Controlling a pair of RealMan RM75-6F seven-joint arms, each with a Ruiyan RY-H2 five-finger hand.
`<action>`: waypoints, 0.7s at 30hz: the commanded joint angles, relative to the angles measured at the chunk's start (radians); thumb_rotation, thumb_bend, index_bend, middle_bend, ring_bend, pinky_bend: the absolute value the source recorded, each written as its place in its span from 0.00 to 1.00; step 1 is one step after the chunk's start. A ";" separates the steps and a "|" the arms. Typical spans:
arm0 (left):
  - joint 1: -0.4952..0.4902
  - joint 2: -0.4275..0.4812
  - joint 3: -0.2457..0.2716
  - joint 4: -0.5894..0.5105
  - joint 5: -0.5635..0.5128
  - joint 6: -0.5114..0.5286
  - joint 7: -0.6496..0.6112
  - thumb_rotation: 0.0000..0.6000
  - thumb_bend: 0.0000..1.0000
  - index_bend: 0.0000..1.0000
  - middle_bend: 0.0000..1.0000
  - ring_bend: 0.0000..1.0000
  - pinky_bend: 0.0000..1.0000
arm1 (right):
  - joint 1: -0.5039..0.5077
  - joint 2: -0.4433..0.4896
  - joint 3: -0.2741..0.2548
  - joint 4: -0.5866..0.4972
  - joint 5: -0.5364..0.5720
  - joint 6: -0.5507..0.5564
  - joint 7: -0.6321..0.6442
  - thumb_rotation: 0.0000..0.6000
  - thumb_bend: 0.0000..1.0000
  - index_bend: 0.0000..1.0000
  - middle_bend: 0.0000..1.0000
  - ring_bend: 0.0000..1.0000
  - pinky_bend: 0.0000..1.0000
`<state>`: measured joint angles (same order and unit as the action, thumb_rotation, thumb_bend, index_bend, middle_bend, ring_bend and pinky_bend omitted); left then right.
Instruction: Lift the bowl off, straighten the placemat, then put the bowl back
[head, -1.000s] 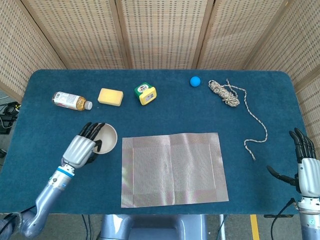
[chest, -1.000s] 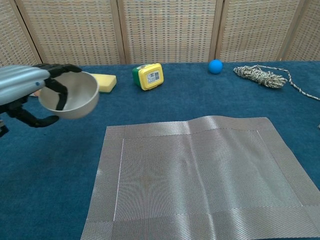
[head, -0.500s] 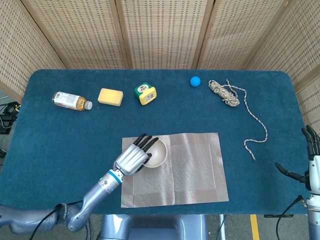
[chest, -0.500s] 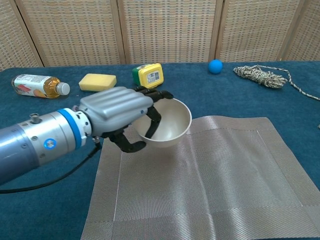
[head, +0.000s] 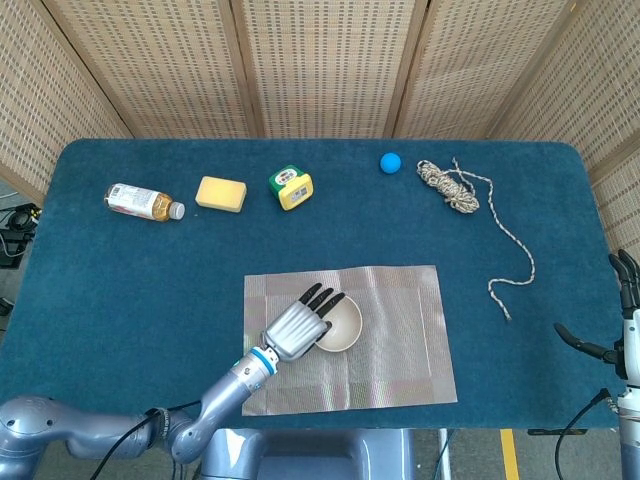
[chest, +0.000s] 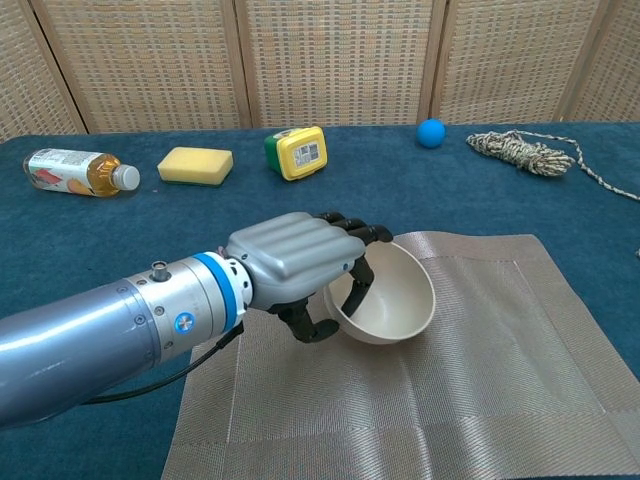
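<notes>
While the left hand (chest: 300, 268) grips the bowl (chest: 388, 296) by its near rim, fingers hooked over the edge into the inside and thumb curled beneath the outer wall, the bowl sits over the middle of the placemat (chest: 480, 380). From the chest view the bowl is tipped slightly, its opening turned partly toward the camera; whether its base touches the placemat cannot be told. From the head view the bowl (head: 340, 325) lies just left of the placemat's centre, with the left hand (head: 298, 324) covering its left side and the arm running off the placemat's near left corner.

The placemat (head: 400, 340) lies flat on the blue desk (head: 150, 290), its edges roughly parallel to the desk's front edge, with a faint raised crease near its far edge in the chest view.

Beyond the placemat, along the far part of the desk, lie a small bottle (head: 143, 201) on its side to the far left, a yellow sponge (head: 221, 194) next to it, and a green-and-yellow box (head: 291, 187) straight behind the placemat's left half. Further right are a blue ball (head: 390, 162) and a bundle of rope (head: 449, 187), whose loose end trails down toward the placemat's right side without touching it.

Well to the right of the placemat, at the desk's edge, the right hand (head: 622, 320) holds nothing, fingers upright and thumb spread out.
</notes>
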<state>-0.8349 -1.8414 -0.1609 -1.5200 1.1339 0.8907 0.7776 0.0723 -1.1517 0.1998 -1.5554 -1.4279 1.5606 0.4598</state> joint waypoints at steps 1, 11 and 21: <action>-0.006 -0.003 0.007 -0.004 -0.010 0.007 0.005 1.00 0.32 0.44 0.00 0.00 0.00 | 0.000 0.000 0.001 0.000 0.001 0.001 0.000 1.00 0.26 0.07 0.00 0.00 0.00; 0.013 0.112 0.038 -0.129 -0.046 0.063 0.023 1.00 0.19 0.11 0.00 0.00 0.00 | -0.003 -0.003 0.002 0.002 -0.009 0.013 -0.004 1.00 0.26 0.07 0.00 0.00 0.00; 0.152 0.324 0.101 -0.285 0.055 0.260 -0.084 1.00 0.19 0.09 0.00 0.00 0.00 | -0.008 0.000 -0.003 -0.008 -0.017 0.022 -0.041 1.00 0.26 0.07 0.00 0.00 0.00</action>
<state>-0.7173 -1.5559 -0.0798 -1.7772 1.1595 1.1117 0.7237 0.0649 -1.1520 0.1976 -1.5618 -1.4443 1.5823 0.4219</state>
